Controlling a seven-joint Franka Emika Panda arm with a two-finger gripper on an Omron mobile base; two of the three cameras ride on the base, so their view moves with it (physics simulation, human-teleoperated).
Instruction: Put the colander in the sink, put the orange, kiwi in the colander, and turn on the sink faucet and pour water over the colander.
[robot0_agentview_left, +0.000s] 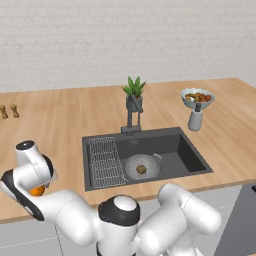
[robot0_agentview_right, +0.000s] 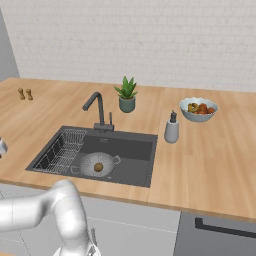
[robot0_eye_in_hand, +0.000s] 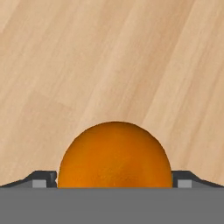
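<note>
The orange (robot0_eye_in_hand: 114, 159) lies on the wooden counter near its front left edge, also seen as an orange patch (robot0_agentview_left: 37, 190) under the hand. My gripper (robot0_eye_in_hand: 114, 183) is open, lowered over it with one fingertip (robot0_eye_in_hand: 43, 179) on each side. Whether the pads touch the fruit I cannot tell. In the left base view the gripper (robot0_agentview_left: 36, 193) sits low at the far left. The grey colander (robot0_agentview_left: 131, 167) (robot0_agentview_right: 87, 162) stands in the dark sink (robot0_agentview_left: 185, 155) (robot0_agentview_right: 132, 152) with the kiwi (robot0_agentview_left: 141, 169) (robot0_agentview_right: 98, 167) inside it. The faucet (robot0_agentview_left: 132, 112) (robot0_agentview_right: 97, 107) rises behind the basin.
A wire rack (robot0_agentview_left: 106, 161) fills the sink's left part. A potted plant (robot0_agentview_left: 134, 90), a soap dispenser (robot0_agentview_left: 195, 119) and a white-rimmed fruit bowl (robot0_agentview_left: 186, 100) stand behind and right of the sink. Two small shakers (robot0_agentview_left: 9, 111) are at the far left.
</note>
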